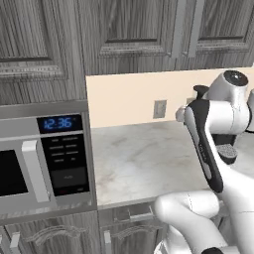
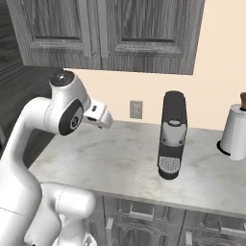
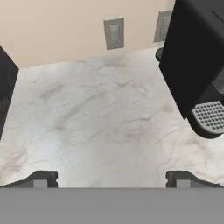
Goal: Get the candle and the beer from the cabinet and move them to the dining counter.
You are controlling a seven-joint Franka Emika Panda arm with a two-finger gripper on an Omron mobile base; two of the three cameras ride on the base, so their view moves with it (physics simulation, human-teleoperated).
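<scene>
Fingers (image 3: 111,178) stand wide apart with nothing between them; in the hand view the two dark tips frame bare marble. They look down on the wall-counter surface (image 3: 96,118), pale grey and veined. To one side on that surface stands a black coffee machine (image 2: 172,135) with a perforated drip tray; a microwave (image 1: 44,158) sits at the other end, and a paper-towel roll (image 2: 234,130) near the far right edge. Behind, two outlets (image 3: 114,33) on the cream wall. Above, the cabinet (image 2: 120,33) doors are closed, silver bar handles meeting at the centre seam. Candle and beer cannot be seen; judged to be behind those doors, though which door cannot be told. Handling, as judgement: the beer is glass, so stiff, smooth, likely slippery and breakable, top-heavy on a narrow base; best taken round the body at the label, kept upright, not by the neck. The candle is short, light and rigid, possibly waxy; a grip across its middle should hold. A door handle would need pulling first.
</scene>
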